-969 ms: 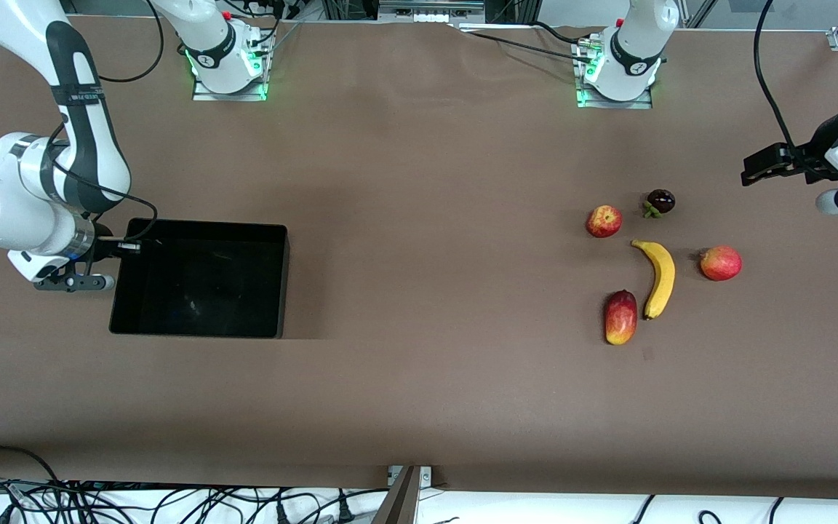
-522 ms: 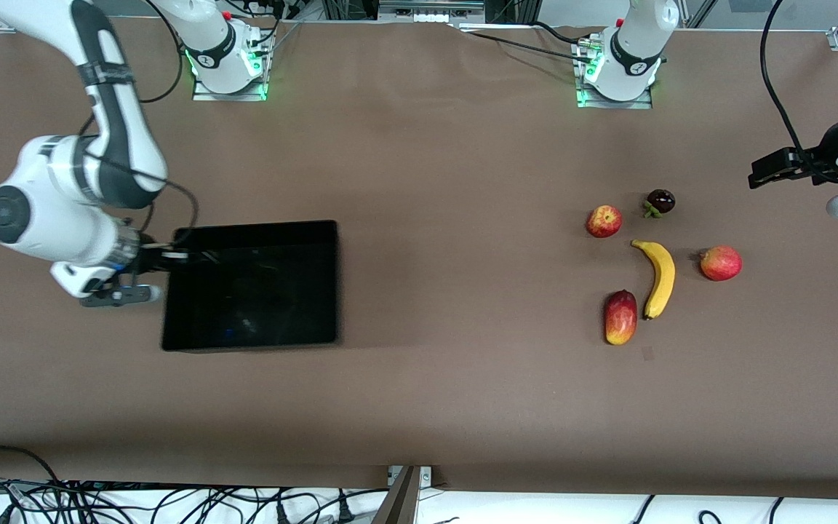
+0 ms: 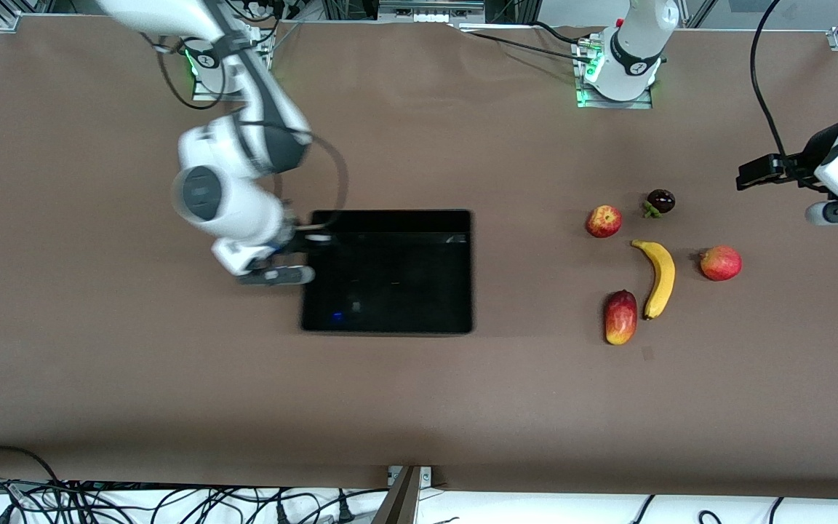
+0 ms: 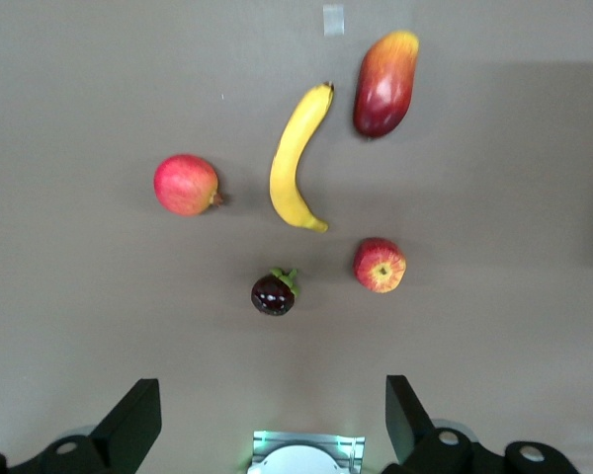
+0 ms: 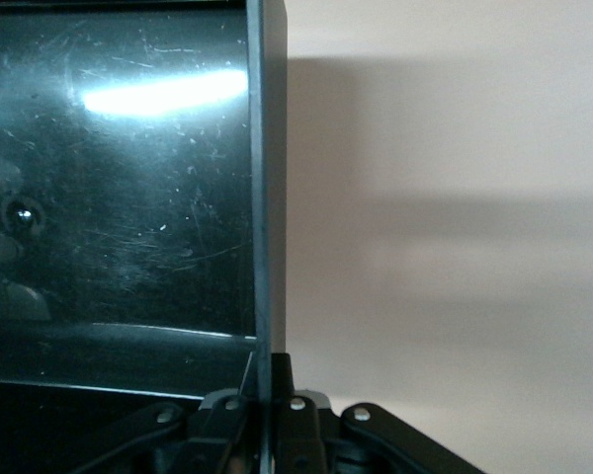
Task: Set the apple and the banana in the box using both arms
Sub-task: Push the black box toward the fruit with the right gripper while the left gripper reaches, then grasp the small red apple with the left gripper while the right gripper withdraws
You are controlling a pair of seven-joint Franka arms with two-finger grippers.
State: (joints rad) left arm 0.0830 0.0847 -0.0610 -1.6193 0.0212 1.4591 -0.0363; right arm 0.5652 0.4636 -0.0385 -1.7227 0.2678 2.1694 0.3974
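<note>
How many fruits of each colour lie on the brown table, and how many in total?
Red: 3, the small streaked red apple, the smoother pinkish-red round fruit and the oblong red-and-yellow fruit.
Yellow: 1, the curved yellow banana.
Dark purple: 1, the small dark round fruit with green leaves.
Total: 5.

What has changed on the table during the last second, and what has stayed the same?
The right gripper, shut on the box's wall, has carried the box above the table toward the left arm's end, closer to the fruits. The left gripper stays open in the air over that end and has hardly moved. The apple, the banana and the other fruits lie where they were.
</note>
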